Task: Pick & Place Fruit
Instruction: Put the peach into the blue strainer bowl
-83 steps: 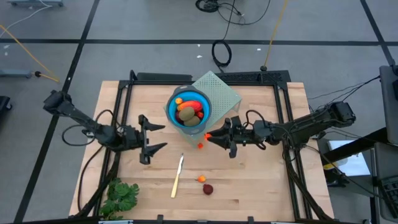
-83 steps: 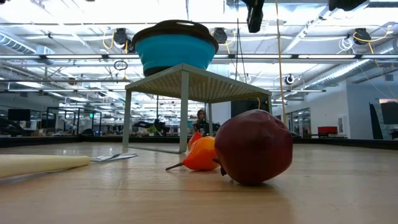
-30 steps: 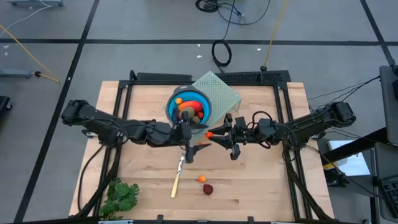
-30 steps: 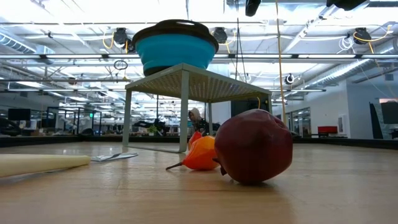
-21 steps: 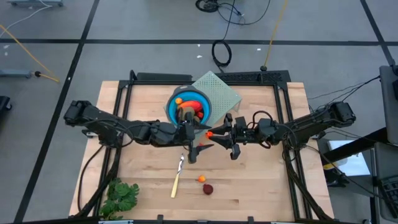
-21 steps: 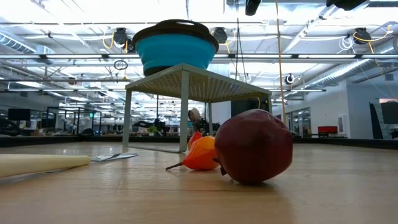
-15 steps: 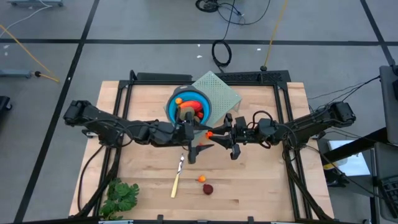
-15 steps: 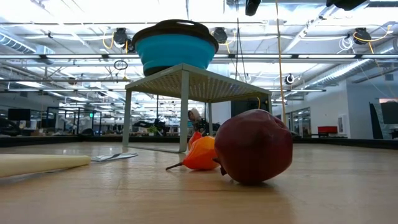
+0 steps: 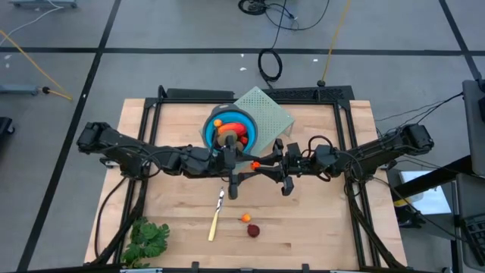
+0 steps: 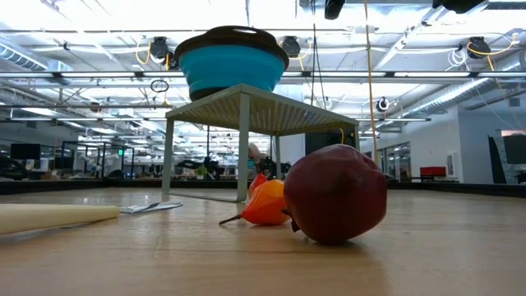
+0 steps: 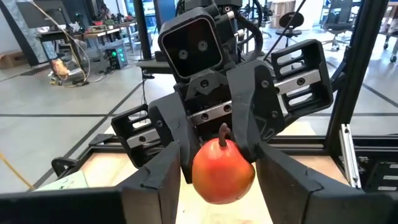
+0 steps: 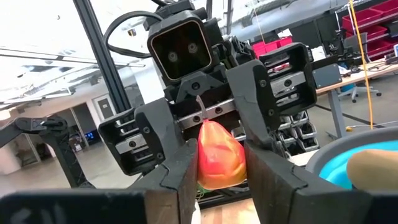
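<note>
High view: no legible writing on anything. Left gripper (image 9: 241, 171) and right gripper (image 9: 261, 164) meet nose to nose just near of the blue bowl (image 9: 209, 137), both clamped on one small orange-red fruit (image 9: 255, 164). Wrist views confirm each pair of fingers (image 11: 157, 180) presses its sides.

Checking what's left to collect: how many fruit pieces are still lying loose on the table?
3: a small orange piece and a dark red ball beside it, near the table's front edge, and a small red piece farther back by the stand. Others may be hidden under the arms.
</note>
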Available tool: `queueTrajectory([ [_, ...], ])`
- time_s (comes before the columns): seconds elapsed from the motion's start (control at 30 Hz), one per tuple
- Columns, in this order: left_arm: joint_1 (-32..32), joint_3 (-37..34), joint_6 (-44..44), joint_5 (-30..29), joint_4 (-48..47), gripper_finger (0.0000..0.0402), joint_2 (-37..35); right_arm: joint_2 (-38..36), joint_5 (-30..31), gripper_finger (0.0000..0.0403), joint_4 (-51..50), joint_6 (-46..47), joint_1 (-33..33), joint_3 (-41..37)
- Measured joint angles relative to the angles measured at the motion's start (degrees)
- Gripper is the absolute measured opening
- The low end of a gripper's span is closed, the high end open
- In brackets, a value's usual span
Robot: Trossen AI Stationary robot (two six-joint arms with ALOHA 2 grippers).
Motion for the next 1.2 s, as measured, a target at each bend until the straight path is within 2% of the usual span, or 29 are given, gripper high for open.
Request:
queueTrajectory([
  [0.27, -0.36, 0.00, -0.01, 0.04, -0.32, 0.0185, 0.00, 0.00, -0.02, 0.0118, -0.02, 0.59, 0.00, 0.00],
  [0.57, -0.92, 0.00, 1.03, 0.08, -1.52, 0.0163, 0.00, 0.02, -0.42, 0.0118, -0.28, 3.32, 0.00, -0.04],
  [0.9, -0.92, 0.00, 5.70, 0.34, -1.89, 0.0195, 0.02, 0.02, -0.34, 0.0107, 0.08, 6.43, 0.00, -0.04],
  [1.2, -0.92, 0.00, 6.69, -0.22, -1.89, 0.0149, 0.02, 0.02, 0.20, 0.0114, 0.12, 6.42, 0.00, -0.04],
])
